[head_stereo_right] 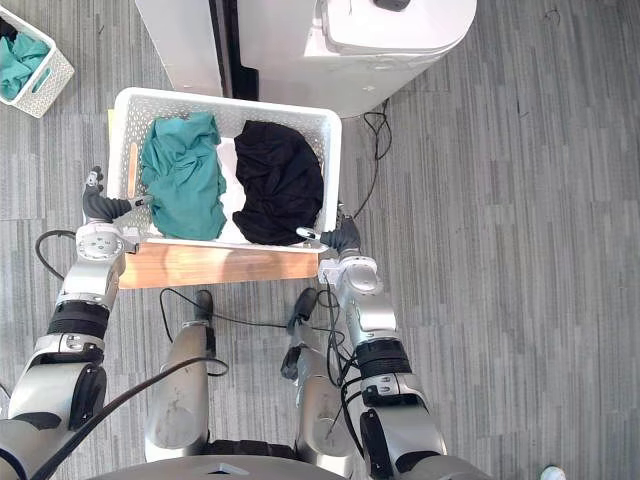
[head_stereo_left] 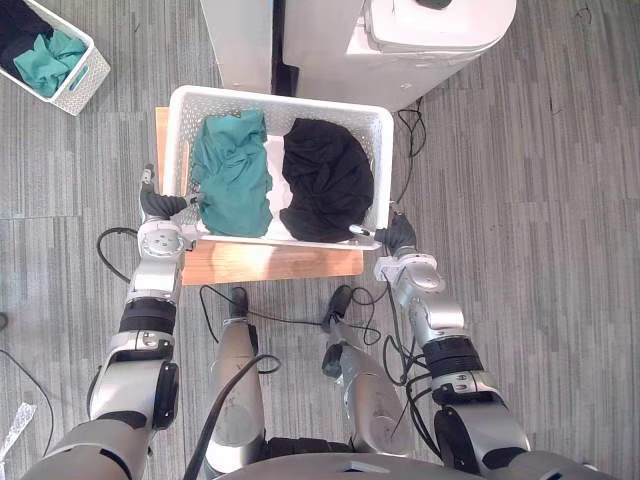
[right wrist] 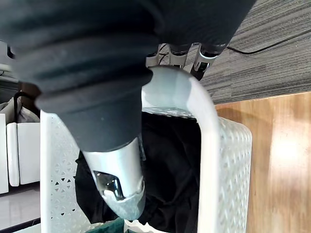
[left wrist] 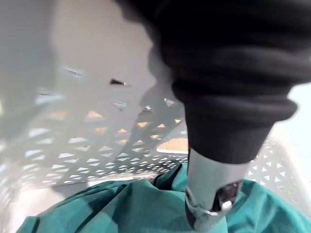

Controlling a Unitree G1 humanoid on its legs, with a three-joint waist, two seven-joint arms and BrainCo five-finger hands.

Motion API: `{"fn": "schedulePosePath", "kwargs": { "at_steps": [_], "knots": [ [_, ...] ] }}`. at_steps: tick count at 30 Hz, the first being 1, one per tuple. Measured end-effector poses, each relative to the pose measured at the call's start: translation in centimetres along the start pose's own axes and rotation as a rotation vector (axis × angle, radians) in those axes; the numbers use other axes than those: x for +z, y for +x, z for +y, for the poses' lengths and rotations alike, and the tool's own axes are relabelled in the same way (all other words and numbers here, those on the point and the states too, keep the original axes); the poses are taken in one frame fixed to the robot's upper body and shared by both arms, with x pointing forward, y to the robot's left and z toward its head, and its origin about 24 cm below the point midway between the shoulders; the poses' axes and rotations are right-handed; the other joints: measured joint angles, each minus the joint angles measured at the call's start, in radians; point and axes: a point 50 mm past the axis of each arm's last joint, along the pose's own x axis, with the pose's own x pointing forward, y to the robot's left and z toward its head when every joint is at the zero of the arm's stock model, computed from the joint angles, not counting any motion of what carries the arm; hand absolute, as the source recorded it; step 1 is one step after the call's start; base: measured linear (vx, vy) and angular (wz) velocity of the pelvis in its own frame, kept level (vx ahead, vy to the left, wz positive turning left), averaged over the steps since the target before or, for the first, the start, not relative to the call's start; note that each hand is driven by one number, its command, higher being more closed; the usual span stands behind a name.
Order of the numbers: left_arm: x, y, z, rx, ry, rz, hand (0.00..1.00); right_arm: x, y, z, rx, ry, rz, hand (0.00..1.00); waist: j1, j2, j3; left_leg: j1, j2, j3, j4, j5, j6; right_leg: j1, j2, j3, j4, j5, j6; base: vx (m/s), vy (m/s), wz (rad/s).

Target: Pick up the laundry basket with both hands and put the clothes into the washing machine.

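White perforated-plastic laundry basket [head_stereo_left: 382, 150] sits on a low wooden table [head_stereo_left: 270, 263] straight ahead of the robot. Its long axis runs left to right, so its short ends face the two arms. Left hand [head_stereo_left: 160, 207] is at the left short wall, near the rim and toward the near side. Right hand [head_stereo_left: 400, 235] is at the near right corner, so it is a bit nearer the robot than the left one, not squarely opposite. Both hands touch the basket and the right one is a little closer to the robot. In the right wrist view the thumb [right wrist: 119, 179] hangs inside over the dark cloth and the fingers [right wrist: 204, 56] curl outside, with the rim [right wrist: 204, 126] between them, so I read this as straddling the rim, not yet clasping it. The left hand is open: its wrist view looks into the basket over teal cloth without showing a closure. Load: a crumpled teal garment [head_stereo_left: 232, 175] on the left half and a bunched black garment [head_stereo_left: 325, 180] on the right, both below the rim, soft and loose. White washing machine [head_stereo_left: 430, 40] stands just beyond the basket's far side, offset toward the robot's right, so the carry likely goes forward and slightly right. The basket looks not yet lifted. A smaller white basket [head_stereo_left: 75, 85] with clothes lies on the floor far left.
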Motion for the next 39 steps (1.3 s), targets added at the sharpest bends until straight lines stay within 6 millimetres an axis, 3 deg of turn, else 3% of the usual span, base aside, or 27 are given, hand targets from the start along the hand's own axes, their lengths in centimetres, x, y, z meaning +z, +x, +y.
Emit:
{"fn": "schedulePosePath", "kwargs": {
  "at_steps": [9,14,20,21,29,39],
  "knots": [
    [0.5,0.0,-0.3,-0.004,0.033,-0.016,0.00,1.1,0.4,0.1,-0.010,-0.002,-0.034,0.00,0.001,-0.006,0.002,-0.009,-0.002,-0.019,0.002,0.000,0.000,0.002,0.000,-0.010,-0.001,0.001,0.001,0.01,0.009,0.03],
    [1.2,0.1,-0.9,-0.021,0.033,-0.036,0.00,1.1,2.6,0.5,-0.024,-0.023,0.036,0.00,0.003,-0.006,0.002,-0.029,-0.002,-0.029,0.014,0.003,0.002,-0.002,0.000,-0.026,-0.001,0.002,0.002,0.00,0.020,0.08],
    [2.4,0.8,-1.7,-0.039,0.043,-0.037,0.00,2.5,5.3,0.2,-0.043,-0.071,0.100,0.00,0.009,-0.008,0.000,-0.050,-0.004,-0.051,0.014,0.018,0.000,-0.014,0.000,-0.035,0.001,0.008,0.003,-0.02,0.003,0.06],
    [2.7,1.0,-1.8,-0.041,0.046,-0.040,1.00,2.8,5.6,0.2,-0.045,-0.074,0.105,1.00,0.009,-0.008,0.000,-0.055,-0.004,-0.051,0.014,0.022,-0.001,-0.017,0.000,-0.038,0.001,0.007,0.005,-0.06,-0.004,0.06],
    [4.5,1.9,-1.8,-0.042,0.035,-0.061,1.00,3.8,6.7,0.2,-0.054,-0.079,0.134,1.00,0.007,-0.018,-0.009,-0.101,-0.001,-0.066,0.010,0.050,-0.012,-0.053,0.001,-0.038,0.002,0.009,0.018,-0.04,-0.011,0.05],
    [4.6,2.0,-1.9,-0.044,0.103,-0.068,1.00,4.0,6.7,0.4,-0.040,-0.123,0.124,1.00,0.003,-0.024,-0.018,-0.104,-0.001,-0.062,0.014,0.059,-0.006,-0.058,0.002,-0.032,0.002,0.018,0.022,0.03,-0.002,-0.01]
  ]
}}
